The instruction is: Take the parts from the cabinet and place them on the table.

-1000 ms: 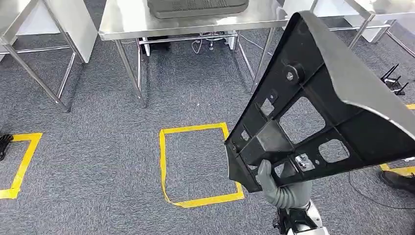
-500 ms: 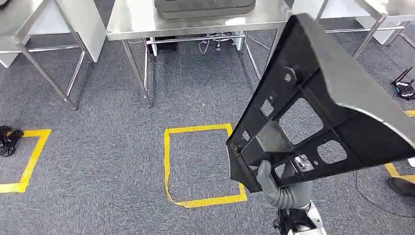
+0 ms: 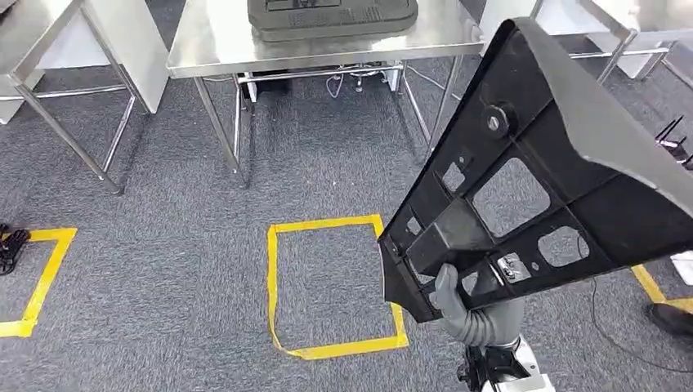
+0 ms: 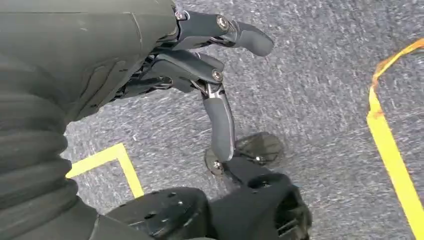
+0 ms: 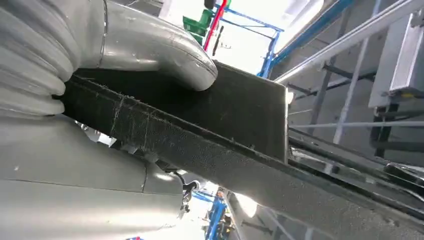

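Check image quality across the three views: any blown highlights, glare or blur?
Head view: evenly lit and sharp, soft sheen on the steel table, black part well exposed. Right wrist view: backlit, the bright opening behind is blown out, so the part's edge reads dark under the right hand. Left wrist view: carpet streaked with blur, left hand sharp.

— What is laid out on the grey carpet (image 3: 163, 269)?
— A square of yellow tape (image 3: 331, 286) is stuck there, and part of another yellow tape outline (image 3: 37, 278) is seen at the left.
— And at the right edge?
— A dark shoe (image 3: 672, 318) and a thin cable (image 3: 609, 327) are seen.
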Controlling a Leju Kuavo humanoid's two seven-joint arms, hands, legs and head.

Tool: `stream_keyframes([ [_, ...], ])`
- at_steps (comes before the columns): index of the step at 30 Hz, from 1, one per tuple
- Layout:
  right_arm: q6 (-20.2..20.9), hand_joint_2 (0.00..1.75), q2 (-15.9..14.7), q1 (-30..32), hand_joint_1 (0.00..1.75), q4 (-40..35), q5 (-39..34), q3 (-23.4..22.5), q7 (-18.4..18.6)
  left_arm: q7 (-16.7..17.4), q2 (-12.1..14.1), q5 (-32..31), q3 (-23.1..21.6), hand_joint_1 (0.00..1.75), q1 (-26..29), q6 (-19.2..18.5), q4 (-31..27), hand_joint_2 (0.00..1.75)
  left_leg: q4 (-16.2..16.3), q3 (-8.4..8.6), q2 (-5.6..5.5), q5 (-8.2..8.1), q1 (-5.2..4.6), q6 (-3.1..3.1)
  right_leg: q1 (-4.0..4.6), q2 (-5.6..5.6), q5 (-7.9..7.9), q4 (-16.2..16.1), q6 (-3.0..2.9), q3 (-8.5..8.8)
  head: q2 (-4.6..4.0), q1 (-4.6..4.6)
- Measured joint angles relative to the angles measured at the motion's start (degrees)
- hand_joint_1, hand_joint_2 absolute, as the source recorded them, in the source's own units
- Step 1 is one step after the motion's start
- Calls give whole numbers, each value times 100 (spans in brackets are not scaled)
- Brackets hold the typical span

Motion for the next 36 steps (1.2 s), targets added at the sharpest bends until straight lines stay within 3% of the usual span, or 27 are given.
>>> stream_keyframes([
  [2,4,175,7,19,175,2,0,0,4,0,0,-2,2,0,5,0,0,175,-65,-1,-15,-26,-27,91,-3,-2,75,31,104,132,0,-18],
  [4,7,175,9,25,175,4,-2,-4,7,-2,-7,-2,2,0,14,0,0,175,-154,182,-51,-29,4,185,-14,-6,-22,127,109,112,0,4],
  [5,4,175,9,3,175,2,0,-7,2,-4,-4,-2,2,0,12,0,0,175,-174,219,-53,-43,12,216,-5,5,-108,391,101,-33,-2,9],
  [8,4,175,9,30,175,7,0,-9,2,-4,2,0,4,0,5,-2,0,175,-173,231,-87,-100,7,248,-11,16,-491,1610,105,-932,-2,53],
  [9,6,175,9,39,175,17,0,-9,4,-4,2,0,4,0,7,-2,0,175,-173,252,-100,-127,7,240,-18,16,-476,1724,134,-1109,-2,50],
  [10,4,175,9,40,175,20,0,-13,4,-4,2,-2,7,0,8,-4,0,175,-173,287,-114,-156,9,231,-29,15,-344,1579,195,-1140,-2,53],
  [11,4,175,2,44,175,20,0,-20,4,-4,0,-2,9,0,11,-4,0,175,-173,337,-125,-190,13,214,-47,15,-88,1203,291,-1047,-2,59],
  [12,4,175,2,44,175,20,0,-26,4,-2,-2,-2,11,0,15,-15,2,175,-173,397,-139,-227,18,191,-61,15,220,681,364,-871,-2,57],
  [13,4,175,2,43,175,20,0,-28,4,-2,-9,-4,11,0,16,-15,2,175,-173,436,-145,-264,19,165,-70,13,492,200,395,-708,-2,63],
  [14,4,175,4,46,175,26,0,-33,2,11,-9,-2,13,0,13,-15,0,175,-157,481,-150,-307,-7,120,-50,6,508,88,289,-712,-2,59],
  [15,4,175,11,37,175,26,0,-33,4,15,-7,-2,15,0,10,-4,0,175,-173,467,-147,-331,-7,81,-18,-9,368,79,127,-685,0,64],
  [17,4,175,13,62,175,24,0,-35,4,35,-7,-2,15,0,16,0,0,175,-101,509,-130,-311,0,-1,-2,22,457,41,25,-667,0,59],
  [18,2,175,11,61,175,24,-2,-44,4,39,-9,-2,15,0,17,0,0,175,-97,538,-121,-329,9,-17,-30,37,477,42,-34,-511,-2,59],
  [19,0,175,28,71,175,20,-20,-46,4,44,-7,-4,15,0,18,0,0,175,-1,528,-93,-391,27,-42,-62,22,497,15,-79,-468,-2,41],
  [20,0,175,33,69,175,20,-20,-48,4,44,-9,-4,15,0,11,2,0,175,194,462,-64,-493,26,-56,-62,19,483,18,-95,-409,-2,48],
  [23,-2,175,39,70,175,22,-20,-61,4,44,-17,-11,15,0,8,2,2,175,1279,-207,-41,-961,43,-101,-42,15,425,21,-165,-333,-2,28],
  [24,0,175,42,73,175,28,-20,-61,4,44,-17,-11,15,0,14,2,2,175,1466,-386,-41,-999,57,-117,-39,18,396,23,-167,-311,-2,20],
  [25,0,175,44,81,175,35,-20,-61,2,44,-17,-11,15,0,20,2,2,175,1402,-436,-39,-874,68,-126,-40,24,374,24,-160,-281,0,24],
  [26,0,175,46,90,175,37,-20,-61,2,44,-15,-11,17,0,22,7,2,175,1095,-361,-36,-603,79,-128,-46,33,336,25,-144,-232,-2,17],
  [28,0,175,48,89,175,37,-22,-70,2,44,-7,-18,15,0,20,7,2,175,188,-9,-8,3,99,-130,-61,36,270,24,-94,-129,0,17],
  [29,0,175,48,90,175,37,-20,-72,0,44,-7,-28,15,0,21,7,2,175,-34,79,5,3,97,-128,-46,34,234,32,-52,-108,-2,26],
  [30,0,175,48,86,175,42,-24,-79,-2,42,-11,-39,15,0,15,7,4,175,85,9,21,-544,64,-88,-23,43,206,40,-13,-79,-2,28],
  [31,0,175,57,85,175,41,-24,-83,-4,44,-11,-53,15,0,4,4,2,175,87,28,18,-524,48,-51,-22,28,158,22,35,-143,-2,26],
  [33,2,175,66,81,175,37,-22,-83,-4,42,-11,-52,15,0,21,7,2,175,66,50,-5,-444,28,28,-20,17,97,-5,100,-93,-2,35],
  [34,2,175,66,83,175,33,-22,-83,-4,42,-13,-55,15,0,23,7,2,175,-18,148,-14,-237,90,97,-37,23,79,59,135,-59,0,20],
  [35,2,175,65,86,175,33,-22,-85,-4,42,-13,-55,15,0,23,7,2,175,-28,181,-4,-151,87,126,-32,19,13,234,134,-100,0,67],
  [36,2,175,63,87,175,35,-22,-90,-7,42,-13,-55,17,0,22,7,2,175,-27,204,15,-158,83,161,-37,20,-178,610,95,-310,-2,101],
])
